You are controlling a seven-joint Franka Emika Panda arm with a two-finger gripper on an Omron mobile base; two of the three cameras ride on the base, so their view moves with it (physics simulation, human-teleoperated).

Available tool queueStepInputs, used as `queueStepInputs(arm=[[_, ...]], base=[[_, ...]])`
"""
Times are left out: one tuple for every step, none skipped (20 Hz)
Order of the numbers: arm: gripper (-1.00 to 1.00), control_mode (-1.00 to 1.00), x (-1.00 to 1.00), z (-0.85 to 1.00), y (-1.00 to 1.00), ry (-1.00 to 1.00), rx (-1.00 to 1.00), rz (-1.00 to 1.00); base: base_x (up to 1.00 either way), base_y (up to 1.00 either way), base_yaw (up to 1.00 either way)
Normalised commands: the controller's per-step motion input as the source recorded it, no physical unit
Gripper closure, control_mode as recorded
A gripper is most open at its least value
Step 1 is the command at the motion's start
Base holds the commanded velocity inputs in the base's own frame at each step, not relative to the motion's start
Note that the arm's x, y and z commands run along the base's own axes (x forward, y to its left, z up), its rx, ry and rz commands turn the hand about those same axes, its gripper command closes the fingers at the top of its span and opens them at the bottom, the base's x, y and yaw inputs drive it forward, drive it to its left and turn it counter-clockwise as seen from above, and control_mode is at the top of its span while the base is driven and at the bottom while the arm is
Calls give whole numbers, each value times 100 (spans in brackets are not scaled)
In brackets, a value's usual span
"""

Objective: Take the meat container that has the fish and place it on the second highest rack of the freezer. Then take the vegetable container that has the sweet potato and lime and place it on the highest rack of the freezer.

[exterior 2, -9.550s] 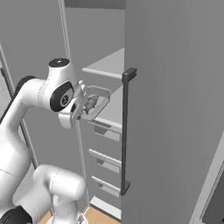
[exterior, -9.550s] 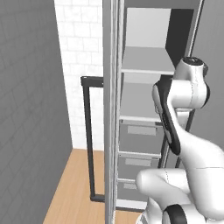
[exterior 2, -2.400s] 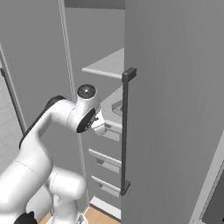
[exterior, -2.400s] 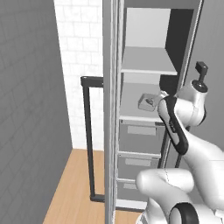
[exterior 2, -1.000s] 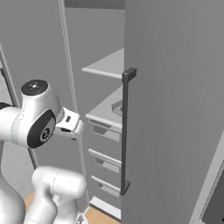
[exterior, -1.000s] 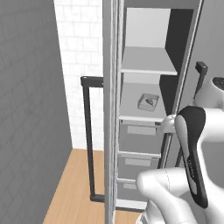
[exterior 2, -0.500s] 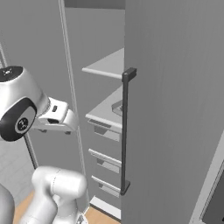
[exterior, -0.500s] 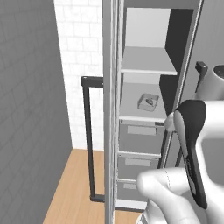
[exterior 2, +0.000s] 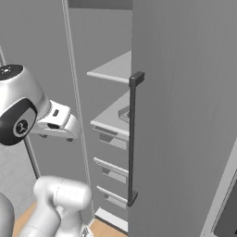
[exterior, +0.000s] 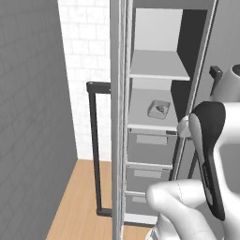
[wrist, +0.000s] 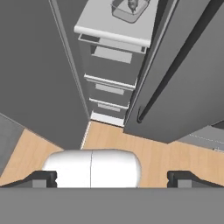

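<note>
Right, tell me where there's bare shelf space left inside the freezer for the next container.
The highest rack of the freezer looks bare across its whole top, between the side walls. The second rack holds the container with the fish toward its right; its left part is free. Below are only closed drawers.

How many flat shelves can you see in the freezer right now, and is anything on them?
2. The upper shelf looks bare. The lower shelf, just above the drawers, holds the container. More shelves may be hidden above the frame.
</note>
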Motion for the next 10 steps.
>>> queueStepInputs(arm=[[-100, -100, -22, -16, 18, 0, 3, -1], [-100, -100, -10, -17, 21, 0, 9, 0], [-100, -100, -19, -21, 11, 0, 8, 0], [-100, -100, -16, -10, 8, 0, 5, 0], [-100, -100, 0, 0, 8, 0, 2, 0], [-100, -100, 0, 0, 0, 0, 1, 0], [-100, -100, 0, 0, 0, 0, 2, -4], [-100, -100, 0, 0, 0, 0, 0, -4], [-100, -100, 0, 0, 0, 0, 0, -3], [-100, -100, 0, 3, 0, 0, 0, -1]], base=[[0, 0, 0], [0, 0, 0], [0, 0, 0], [0, 0, 0], [0, 0, 0], [0, 0, 0], [0, 0, 0], [0, 0, 0], [0, 0, 0], [0, 0, 0]])
